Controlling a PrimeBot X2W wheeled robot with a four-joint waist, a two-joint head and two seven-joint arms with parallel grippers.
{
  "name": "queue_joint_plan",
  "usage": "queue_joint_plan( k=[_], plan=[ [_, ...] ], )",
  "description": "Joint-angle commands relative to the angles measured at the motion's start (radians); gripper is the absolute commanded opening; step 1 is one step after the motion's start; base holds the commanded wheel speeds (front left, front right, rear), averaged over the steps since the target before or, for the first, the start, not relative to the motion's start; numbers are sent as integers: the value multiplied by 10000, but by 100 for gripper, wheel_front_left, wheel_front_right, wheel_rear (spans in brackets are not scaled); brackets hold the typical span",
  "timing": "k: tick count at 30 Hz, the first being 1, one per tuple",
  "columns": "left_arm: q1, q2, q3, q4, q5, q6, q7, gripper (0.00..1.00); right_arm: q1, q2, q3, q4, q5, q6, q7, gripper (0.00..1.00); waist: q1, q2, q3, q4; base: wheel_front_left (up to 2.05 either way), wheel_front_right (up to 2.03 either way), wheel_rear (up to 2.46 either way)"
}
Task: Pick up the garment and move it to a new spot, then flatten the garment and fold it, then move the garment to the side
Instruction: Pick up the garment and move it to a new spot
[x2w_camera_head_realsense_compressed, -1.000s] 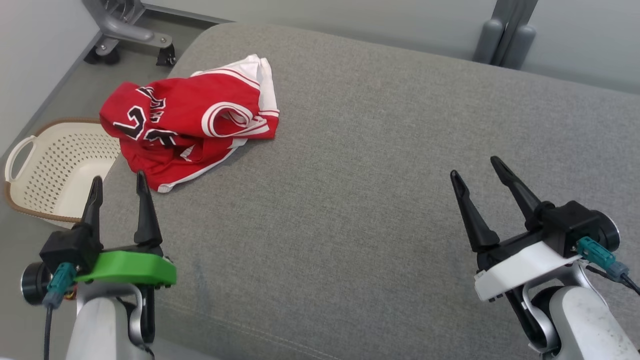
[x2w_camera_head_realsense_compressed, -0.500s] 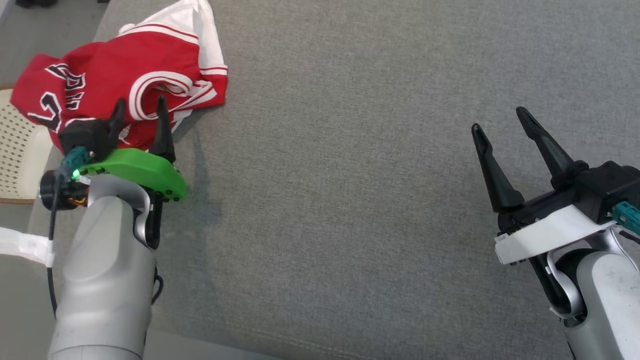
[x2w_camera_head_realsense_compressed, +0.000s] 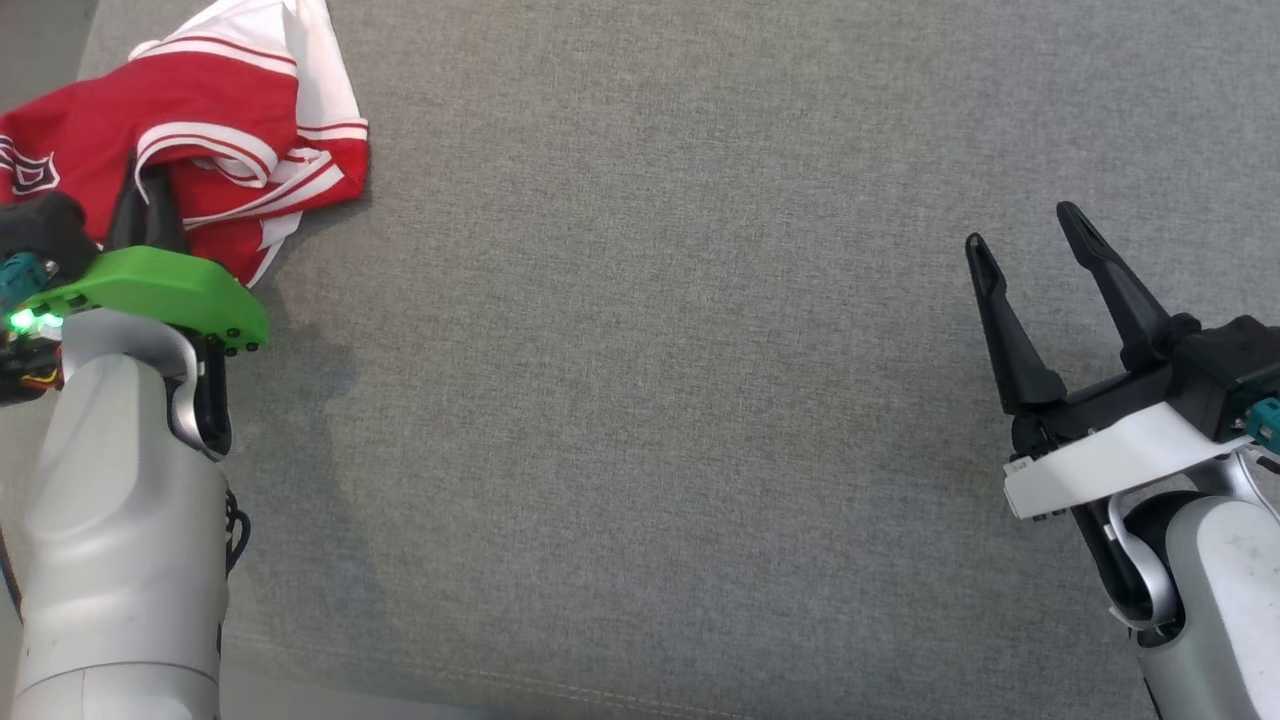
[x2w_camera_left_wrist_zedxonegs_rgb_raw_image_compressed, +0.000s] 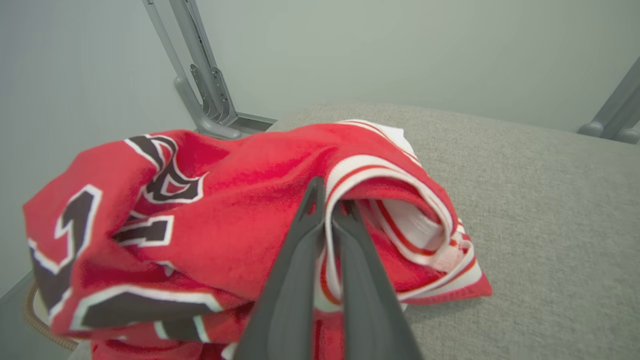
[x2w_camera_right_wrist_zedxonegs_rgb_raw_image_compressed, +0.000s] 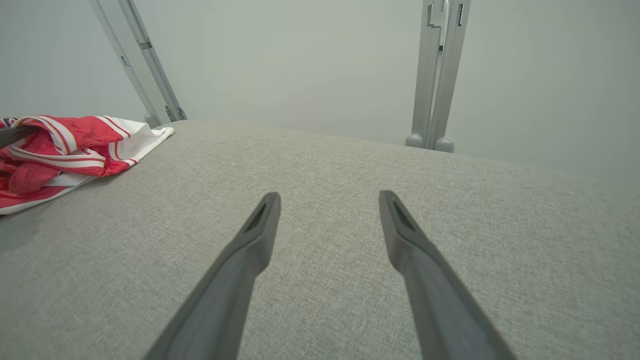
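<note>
left gripper (x2w_camera_left_wrist_zedxonegs_rgb_raw_image_compressed: 327, 202) clamped on striped trim of red garment (x2w_camera_left_wrist_zedxonegs_rgb_raw_image_compressed: 235, 215), crumpled on grey cushion (x2w_camera_head_realsense_compressed: 650, 350); right gripper (x2w_camera_head_realsense_compressed: 1022, 226) spread wide

Grey fabric cushion (x2w_camera_head_realsense_compressed: 640, 400) before a pale wall (x2w_camera_right_wrist_zedxonegs_rgb_raw_image_compressed: 300, 60) with metal posts (x2w_camera_right_wrist_zedxonegs_rgb_raw_image_compressed: 440, 75).

Lab: padded bench (x2w_camera_head_realsense_compressed: 700, 400), metal stands (x2w_camera_right_wrist_zedxonegs_rgb_raw_image_compressed: 440, 75)

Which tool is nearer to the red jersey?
Left. The left tool is shut on the striped edge of the red jersey; the right tool stands open far across the grey cushion.
</note>
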Motion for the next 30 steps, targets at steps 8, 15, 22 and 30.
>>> queue_joint_plan(
  k=[8,15,22,30],
  plan=[
    [1862,349,714,-2682,403,100,-3,0,466,427,220,429,41,-6,-353,100,-1,0,-1610,-77,0,0,0],
    [3673,310,925,-4689,703,54,-5,0,967,871,370,818,80,-6,-655,100,-1,0,-2876,-299,0,0,0],
    [5592,49,689,-6742,915,166,299,0,1491,1233,433,1155,-14,-6,-838,100,-1,0,-3775,-712,0,0,0],
    [6258,-412,-463,-8773,1082,-111,1119,0,1575,1221,168,1013,-124,-6,-778,100,-1,0,-3671,-1566,0,0,0]
  ],
)
